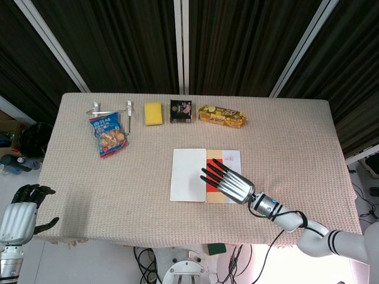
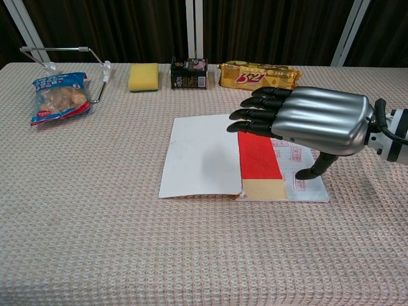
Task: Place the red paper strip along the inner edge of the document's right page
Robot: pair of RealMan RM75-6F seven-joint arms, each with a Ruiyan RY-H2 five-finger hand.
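The document lies open mid-table, with a blank white left page [image 2: 201, 159] [image 1: 188, 174] and a right page [image 2: 301, 167] [image 1: 234, 158] printed with red stamps. The red paper strip [image 2: 258, 156] [image 1: 213, 157] lies flat on the right page beside the fold, with a tan piece [image 2: 264, 189] showing below it. My right hand [image 2: 306, 118] [image 1: 228, 182] hovers over the far part of the right page, fingers stretched out and holding nothing; its fingertips reach over the strip's far end. My left hand [image 1: 22, 207] hangs off the table's near left corner, empty, in the head view only.
Along the far edge stand a blue snack bag [image 2: 57, 95], a wire rack [image 2: 64, 54], a yellow sponge [image 2: 145, 76], a dark small box [image 2: 189, 73] and a yellow biscuit pack [image 2: 258, 76]. The beige cloth-covered table [image 2: 95, 223] spreads around the document.
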